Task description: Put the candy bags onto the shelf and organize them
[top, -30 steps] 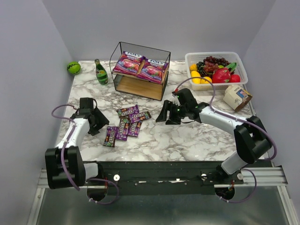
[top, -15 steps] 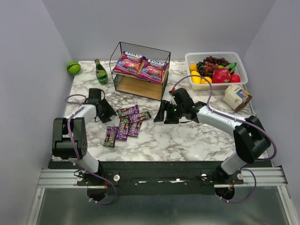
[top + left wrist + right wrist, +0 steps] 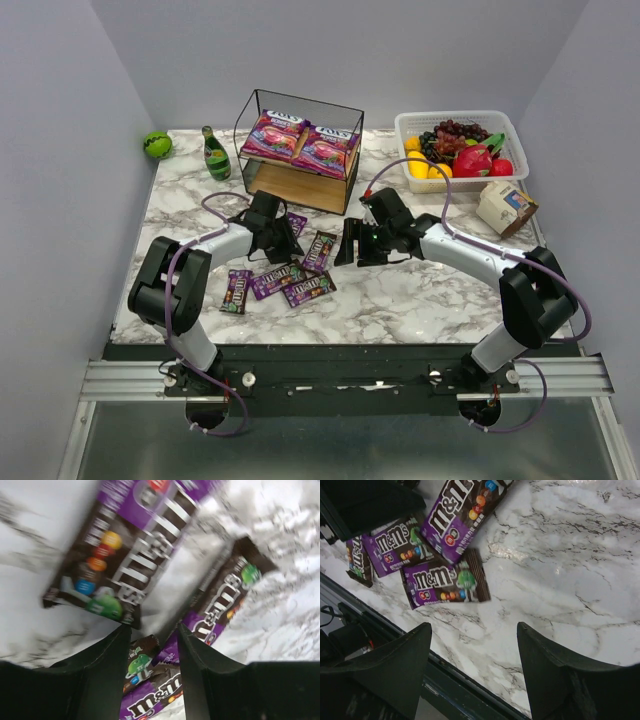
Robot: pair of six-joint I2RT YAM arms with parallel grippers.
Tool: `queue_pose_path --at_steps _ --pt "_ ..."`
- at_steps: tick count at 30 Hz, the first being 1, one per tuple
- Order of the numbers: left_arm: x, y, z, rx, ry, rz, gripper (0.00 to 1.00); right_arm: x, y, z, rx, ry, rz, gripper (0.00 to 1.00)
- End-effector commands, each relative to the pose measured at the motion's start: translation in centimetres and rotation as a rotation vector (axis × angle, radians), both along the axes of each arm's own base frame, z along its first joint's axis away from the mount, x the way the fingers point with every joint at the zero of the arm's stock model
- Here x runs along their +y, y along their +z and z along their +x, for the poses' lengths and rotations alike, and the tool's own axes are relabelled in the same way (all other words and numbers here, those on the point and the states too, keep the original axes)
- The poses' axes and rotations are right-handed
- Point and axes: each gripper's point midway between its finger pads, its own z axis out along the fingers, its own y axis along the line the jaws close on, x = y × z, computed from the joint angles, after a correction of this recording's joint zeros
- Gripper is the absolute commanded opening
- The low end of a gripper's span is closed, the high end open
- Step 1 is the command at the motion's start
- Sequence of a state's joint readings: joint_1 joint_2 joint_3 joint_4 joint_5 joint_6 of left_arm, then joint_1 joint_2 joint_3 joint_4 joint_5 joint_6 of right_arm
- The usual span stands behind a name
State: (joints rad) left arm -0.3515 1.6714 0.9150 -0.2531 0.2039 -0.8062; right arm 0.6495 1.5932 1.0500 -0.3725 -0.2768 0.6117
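packets [image 3: 310, 288]: five narrow M&M's packets lying loose on the marble surface [image 3: 420, 300], lower centre-left of the top view, three of them touching. They are thin glossy film, dark purple-brown. Judged light, limp and slick, with contents that shift inside.
hold: judged best across a packet's narrow width, near a crimped end or a free edge. Film lying flat gives little to bite on.
left jaws: apart with a narrow gap, low over the pile. A packet end shows in the gap in the blurred wrist view, and nothing looks clamped.
shelf [image 3: 295, 185]: black wire frame, wider than tall, with two pale wooden boards, upper centre. The lower board looks bare.
FOX'S bags [image 3: 273, 133]: two flat, shiny pink-purple bags side by side on the top board. Judged soft and crinkly.
right jaws: spread wide over bare marble just right of the packets, holding nothing.
basket [image 3: 500, 120]: white plastic lattice filled with fruit, upper right.
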Motion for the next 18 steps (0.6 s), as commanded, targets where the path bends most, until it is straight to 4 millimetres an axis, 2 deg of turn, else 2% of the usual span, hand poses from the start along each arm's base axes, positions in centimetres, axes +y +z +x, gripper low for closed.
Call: queue_pose_path --at_steps 1,4,5,8,12,18 --pt "-3.0 -0.8 -2.9 0.05 -0.098 -0.03 0.51 -0.5 -0.1 0.2 0.0 -0.009 -0.04 0.77" --pt "-2.4 0.0 -3.2 0.035 -0.085 -0.007 0.51 0.0 0.0 0.5 0.008 -0.004 -0.029 0.77" --pt "-2.0 0.9 -3.0 0.006 -0.079 -0.005 0.52 0.3 -0.4 0.6 0.022 -0.001 -0.028 0.77" --pt "-0.6 2.6 -2.3 -0.036 -0.045 0.007 0.57 1.2 -0.4 1.3 0.036 -0.013 -0.017 0.76" --pt "1.1 3.7 -1.5 -0.06 0.023 0.005 0.63 1.9 -0.1 1.9 0.038 -0.037 -0.008 0.76" --pt "2.3 2.5 -0.5 -0.051 0.134 -0.02 0.66 2.3 -0.5 2.5 0.054 -0.064 -0.009 0.75"
